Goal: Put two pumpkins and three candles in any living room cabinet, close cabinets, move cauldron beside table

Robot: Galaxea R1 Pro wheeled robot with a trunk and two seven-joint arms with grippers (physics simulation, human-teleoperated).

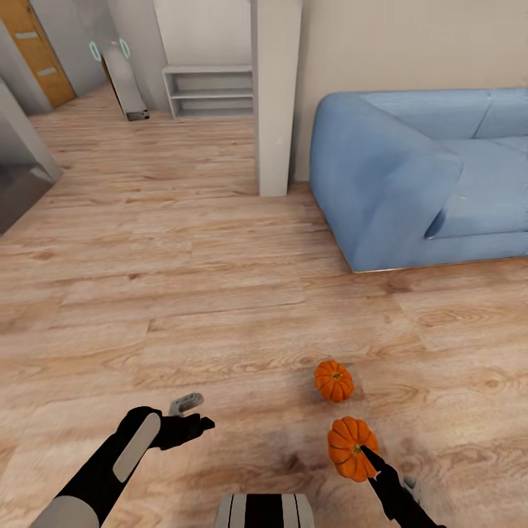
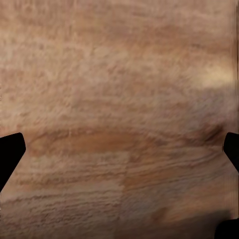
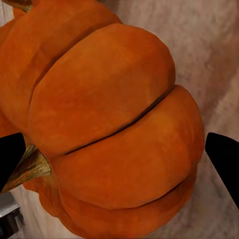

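Note:
Two orange ribbed pumpkins are in the head view. One pumpkin (image 1: 334, 380) rests on the wooden floor. The nearer pumpkin (image 1: 350, 446) looks larger and sits between the fingers of my right gripper (image 1: 367, 458), one finger lying by its stem. The right wrist view has this pumpkin (image 3: 114, 124) spanning the gap between both fingers of my right gripper (image 3: 117, 159), which is open. My left gripper (image 1: 196, 421) hovers open over bare floor, its fingers wide apart in the left wrist view (image 2: 119, 154). Candles, cabinet and cauldron are out of view.
A blue sofa (image 1: 425, 169) stands at the right. A pale pillar (image 1: 275, 95) rises ahead, and a low white shelf (image 1: 209, 92) sits behind it. There is an orange door (image 1: 40, 51) at the far left. Wide wooden floor (image 1: 183, 257) lies ahead.

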